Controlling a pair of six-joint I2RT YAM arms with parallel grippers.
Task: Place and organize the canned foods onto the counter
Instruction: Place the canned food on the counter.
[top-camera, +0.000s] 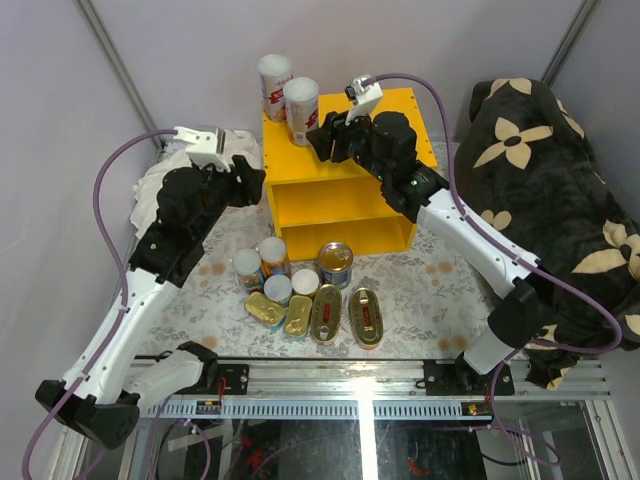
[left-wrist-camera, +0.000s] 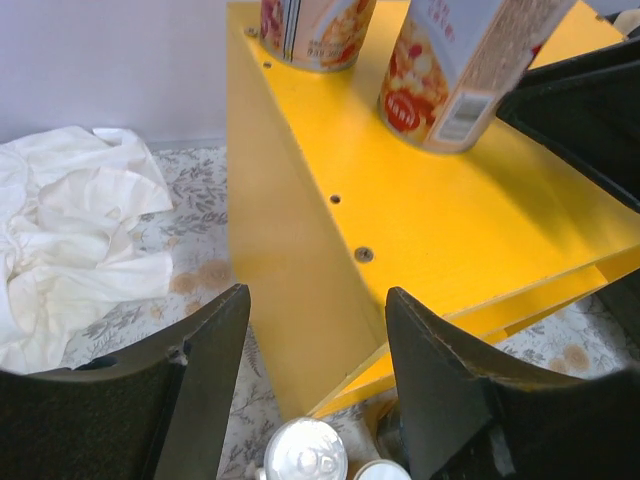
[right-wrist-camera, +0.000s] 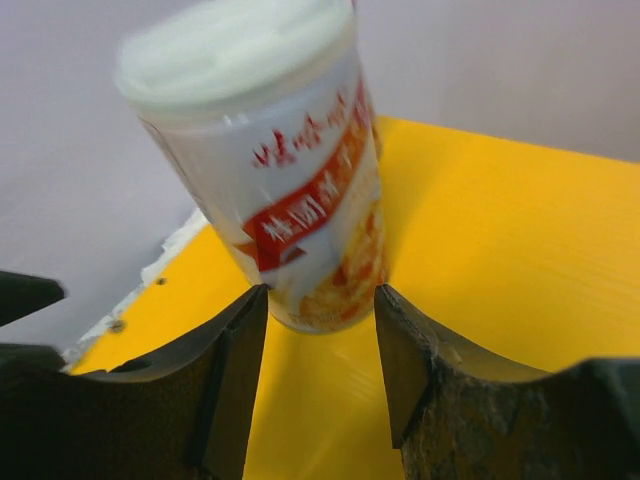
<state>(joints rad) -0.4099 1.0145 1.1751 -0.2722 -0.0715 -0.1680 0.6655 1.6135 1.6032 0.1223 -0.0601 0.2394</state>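
The yellow counter (top-camera: 390, 110) stands at the back centre. Two tall white-lidded cans are on its top left corner: one (top-camera: 273, 85) upright at the back, the other (top-camera: 300, 110) upright in front of it. My right gripper (top-camera: 322, 138) is half open at the front can's lower end (right-wrist-camera: 290, 190), its base at the counter top (right-wrist-camera: 500, 250). My left gripper (top-camera: 250, 180) is open and empty beside the counter's left wall (left-wrist-camera: 290, 300). Several cans (top-camera: 272, 255), a blue-labelled can (top-camera: 335, 265) and flat gold tins (top-camera: 326, 313) sit on the floral floor in front.
A crumpled white cloth (top-camera: 160, 180) lies left of the counter, beside my left gripper (left-wrist-camera: 318, 292). A dark flower-patterned blanket (top-camera: 550, 180) fills the right side. The counter's two open shelves (top-camera: 340, 205) face the cans.
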